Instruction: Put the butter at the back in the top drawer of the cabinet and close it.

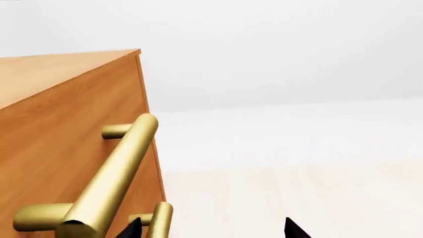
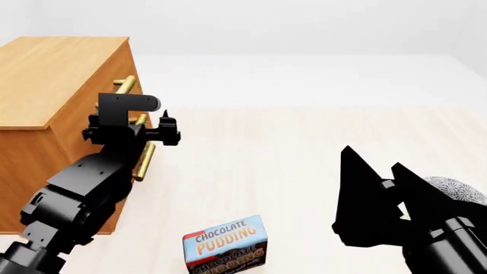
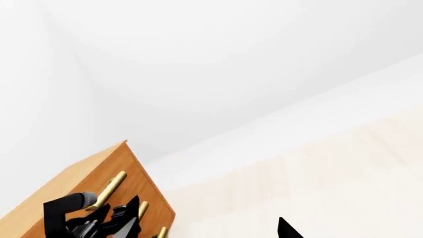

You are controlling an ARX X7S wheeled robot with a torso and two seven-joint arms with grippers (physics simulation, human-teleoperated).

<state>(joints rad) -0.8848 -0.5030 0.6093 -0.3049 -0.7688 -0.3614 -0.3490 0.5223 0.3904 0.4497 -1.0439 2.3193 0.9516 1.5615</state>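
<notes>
Head view: left hand [image 2: 155, 130] at the cabinet [image 2: 53, 74], butter nowhere in sight.
Both hands spread, empty; top drawer's brass handle [image 1: 112, 171], around 10 o'clock, looks rigid, slick; grab mid-bar.

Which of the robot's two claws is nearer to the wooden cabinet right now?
The left. Its left gripper is open, right at the cabinet front by the brass handles. The right gripper, also open, hangs far off to the cabinet's other side, above the floor.
</notes>
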